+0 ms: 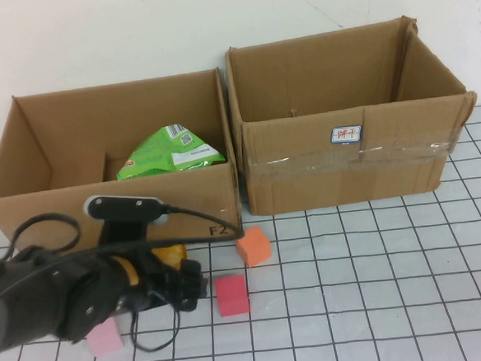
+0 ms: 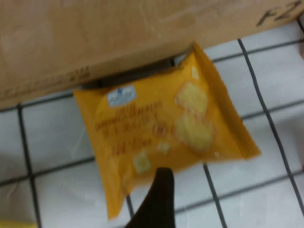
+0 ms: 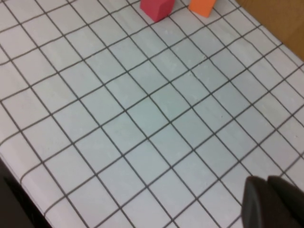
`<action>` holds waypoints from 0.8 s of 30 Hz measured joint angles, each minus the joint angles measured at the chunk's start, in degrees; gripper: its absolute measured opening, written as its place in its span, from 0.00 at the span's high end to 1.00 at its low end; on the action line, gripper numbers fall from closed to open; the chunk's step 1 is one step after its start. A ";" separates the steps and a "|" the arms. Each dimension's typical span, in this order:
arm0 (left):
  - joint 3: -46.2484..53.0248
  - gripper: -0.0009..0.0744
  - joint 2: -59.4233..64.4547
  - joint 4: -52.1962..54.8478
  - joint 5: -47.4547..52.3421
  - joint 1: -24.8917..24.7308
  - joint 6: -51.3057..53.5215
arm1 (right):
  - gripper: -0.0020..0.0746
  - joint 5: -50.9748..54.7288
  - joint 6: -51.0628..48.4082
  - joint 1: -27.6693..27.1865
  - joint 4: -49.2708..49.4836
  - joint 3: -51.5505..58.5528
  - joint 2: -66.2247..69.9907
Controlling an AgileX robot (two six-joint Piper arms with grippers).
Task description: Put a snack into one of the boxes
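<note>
High view, lower left: find the left hand (image 1: 182, 288) low over the bench (image 1: 380, 286), poised above the yellow snack packet (image 2: 161, 137); it is set wide open. Treat the step in hand as the pickup, probably. Note the packet lying flat on the grid, just beside the front wall of the left box (image 1: 27, 195), maybe touching it. Come down centred on the packet's puffed middle, pinch across the short width, and keep clear of the cardboard wall. Close gently to spare the crackers inside, then lift high enough to clear the box rim before carrying over. Look to the right wrist view for the right hand (image 3: 268, 202), closed with nothing in it, parked over bare grid and well apart from the work. As for containers: see both boxes standing open-topped side by side, with the right box (image 1: 347, 173) showing nothing inside and the left box holding a green snack bag (image 1: 168, 152). Ignore the orange block (image 1: 252, 246), red block (image 1: 231, 295) and pink block (image 1: 104, 337) lying nearby.
</note>
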 joint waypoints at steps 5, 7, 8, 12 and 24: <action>-3.93 0.09 4.76 0.09 -0.57 0.73 0.00 | 0.97 1.86 1.59 0.00 -1.29 1.18 -3.42; -5.26 0.09 5.39 0.12 0.81 0.88 0.00 | 0.97 2.12 1.96 0.00 -1.53 1.77 -3.59; -5.84 0.09 5.55 0.22 2.05 0.99 0.00 | 0.97 2.12 2.18 0.00 -1.68 2.15 -3.59; -7.39 0.09 5.65 0.36 7.57 0.99 0.00 | 0.97 2.01 2.55 0.00 -2.07 4.17 -3.59; -7.78 0.09 5.65 3.18 2.79 1.21 -0.10 | 0.97 -0.72 3.11 0.00 -2.72 7.90 -3.59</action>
